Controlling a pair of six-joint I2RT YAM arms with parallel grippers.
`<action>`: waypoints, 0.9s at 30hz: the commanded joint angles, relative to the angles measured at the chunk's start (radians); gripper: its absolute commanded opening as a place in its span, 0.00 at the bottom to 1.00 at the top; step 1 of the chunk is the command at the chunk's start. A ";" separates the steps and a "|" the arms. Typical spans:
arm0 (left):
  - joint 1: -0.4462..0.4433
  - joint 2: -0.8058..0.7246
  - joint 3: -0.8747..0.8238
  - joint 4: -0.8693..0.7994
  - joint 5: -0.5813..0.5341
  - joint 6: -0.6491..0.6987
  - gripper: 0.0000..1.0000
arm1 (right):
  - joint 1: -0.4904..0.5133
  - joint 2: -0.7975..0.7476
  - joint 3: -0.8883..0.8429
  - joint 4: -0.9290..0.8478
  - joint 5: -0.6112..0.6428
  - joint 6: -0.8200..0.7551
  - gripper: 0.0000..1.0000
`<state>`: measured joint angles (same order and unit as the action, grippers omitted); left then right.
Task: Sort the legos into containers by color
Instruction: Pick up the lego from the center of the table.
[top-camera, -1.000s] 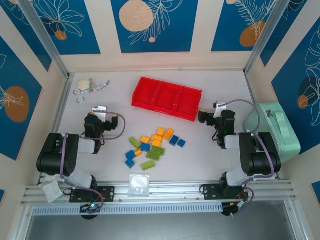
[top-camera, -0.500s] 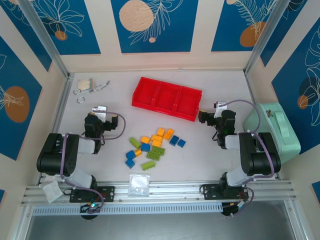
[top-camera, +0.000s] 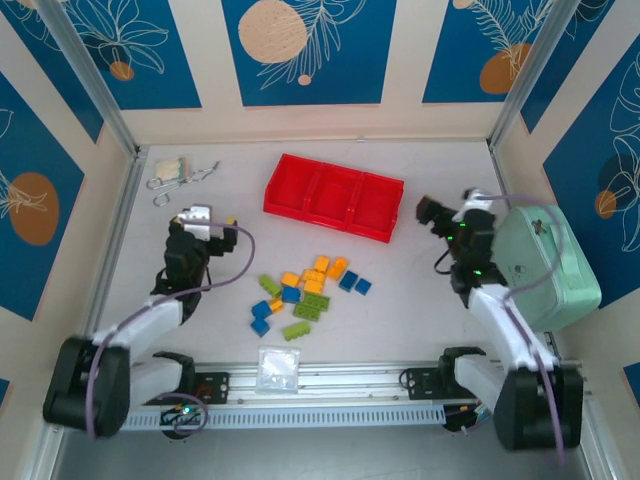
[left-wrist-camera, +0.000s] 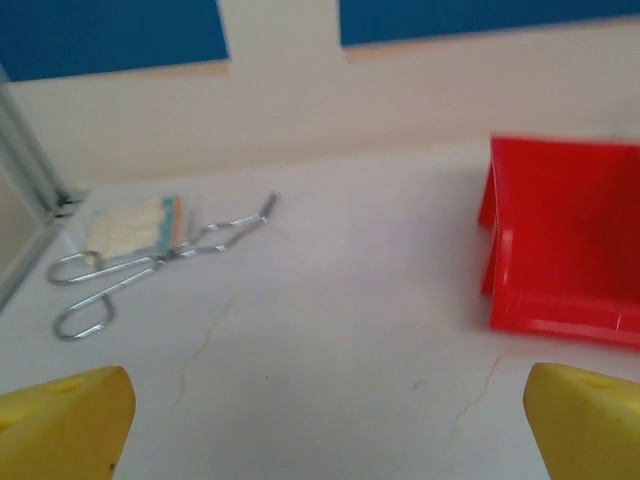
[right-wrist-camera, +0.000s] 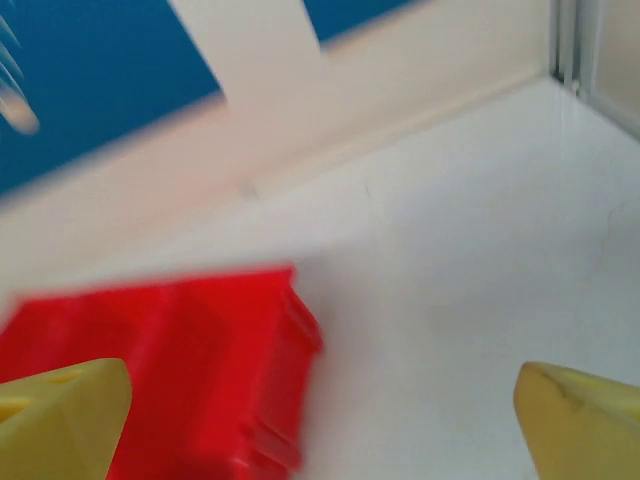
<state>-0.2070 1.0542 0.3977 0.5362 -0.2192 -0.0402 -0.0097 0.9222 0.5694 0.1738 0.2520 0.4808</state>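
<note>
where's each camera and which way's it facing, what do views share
top external: above and behind, looking down on left arm, right arm, legos, red tray.
left wrist: on the left arm, facing the back wall; left gripper open, yellow fingertips in bottom corners, tongs ahead.
right wrist: on the right arm, facing the back wall; right gripper open, yellow fingertips in bottom corners.
shared: all three see the red tray.

Legos (top-camera: 312, 287): lime, orange-yellow, blue, mixed in loose cluster. Containers (top-camera: 325, 218): red three-compartment tray, beyond cluster, apart.
</note>
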 joint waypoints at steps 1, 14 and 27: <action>-0.004 -0.146 0.111 -0.482 -0.091 -0.227 0.99 | -0.026 -0.132 0.023 -0.363 -0.263 0.218 0.99; -0.039 -0.431 0.306 -1.301 0.396 -0.511 0.99 | 0.467 0.185 0.408 -1.096 -0.311 -0.024 0.93; -0.039 -0.495 0.413 -1.420 0.414 -0.314 0.99 | 0.660 0.315 0.320 -0.902 -0.111 -0.686 0.96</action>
<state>-0.2409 0.5705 0.8276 -0.8577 0.1394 -0.4053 0.6876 1.1969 0.9211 -0.7681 0.1093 -0.0349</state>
